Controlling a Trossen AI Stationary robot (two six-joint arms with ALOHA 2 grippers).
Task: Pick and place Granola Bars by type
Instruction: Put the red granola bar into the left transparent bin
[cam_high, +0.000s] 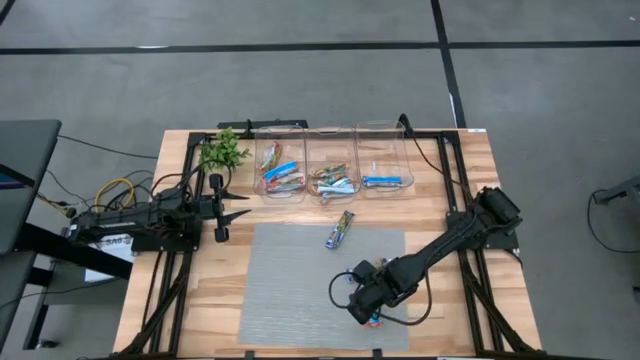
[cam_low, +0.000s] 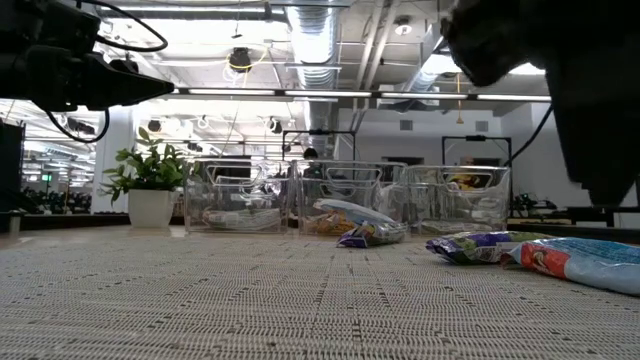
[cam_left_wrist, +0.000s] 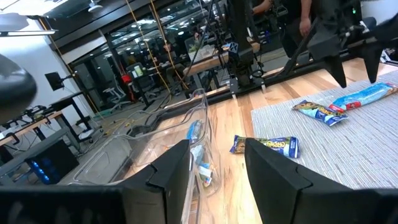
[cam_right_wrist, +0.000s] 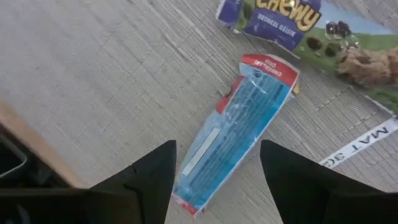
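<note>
While the right claw (cam_right_wrist: 214, 180) hangs partly open just above the grey mat (cam_high: 290, 290) near its front edge, a blue bar with red ends (cam_right_wrist: 239, 127) lies flat beneath it, its long axis running between the two fingers. Touching its far end, a purple bar (cam_right_wrist: 292, 28) lies crosswise, printed "CHEWY". Black letters "MAT" show on the mat close by. Another bar (cam_high: 341, 229) lies alone at the mat's back edge, pointing toward three clear bins (cam_high: 332, 160) that hold more bars. On the worktop's left side, the left claw (cam_high: 222, 207) hovers open near a small green plant (cam_high: 222, 151).
</note>
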